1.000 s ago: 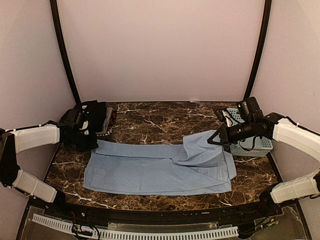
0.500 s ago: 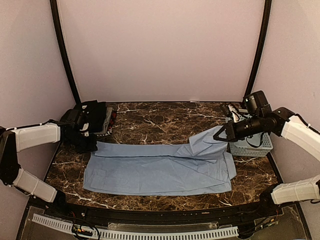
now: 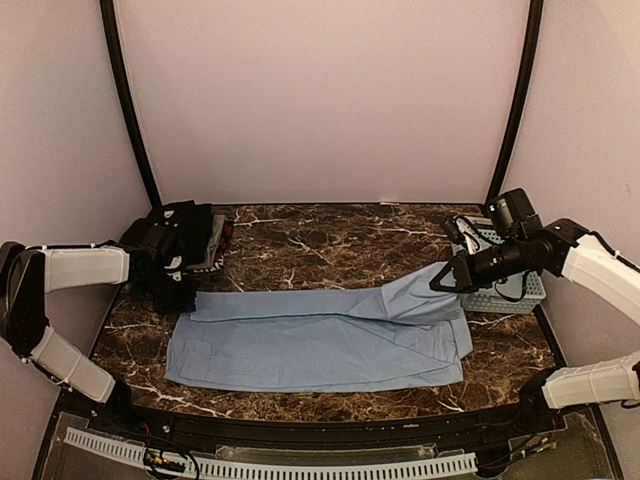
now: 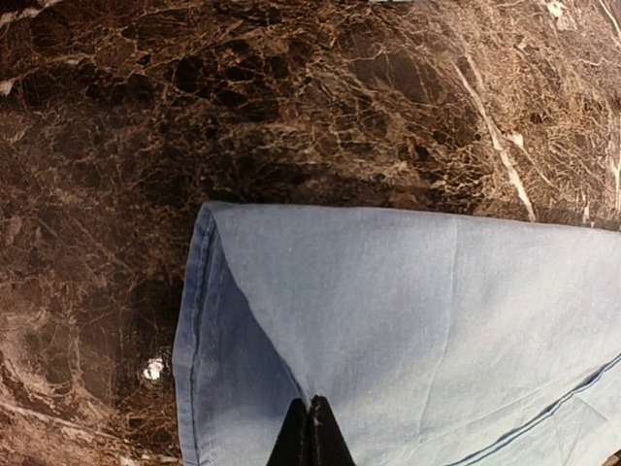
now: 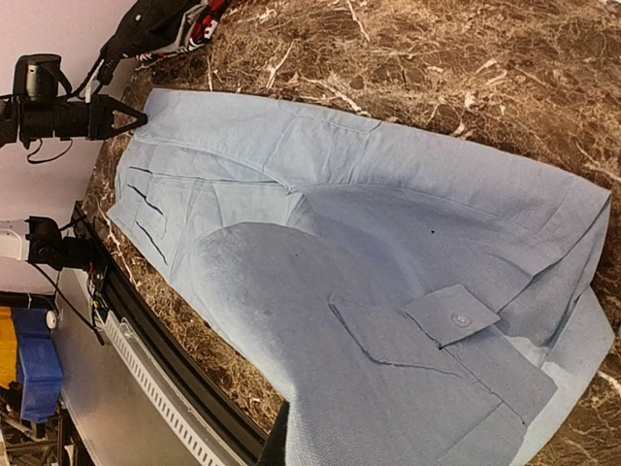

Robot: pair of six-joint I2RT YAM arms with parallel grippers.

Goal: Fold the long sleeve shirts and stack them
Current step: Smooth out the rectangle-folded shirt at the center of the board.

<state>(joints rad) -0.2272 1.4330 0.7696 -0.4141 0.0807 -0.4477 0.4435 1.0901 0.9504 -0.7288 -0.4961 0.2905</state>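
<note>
shirt (image 3: 310,345) in light blue lies pinched between left end effector (image 4: 310,417) and right end effector (image 3: 439,285).

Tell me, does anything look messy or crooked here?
The light blue shirt has its right end held up by the right pincer, leaving a slanted ridge. The black shirt sits crumpled far left.
</note>
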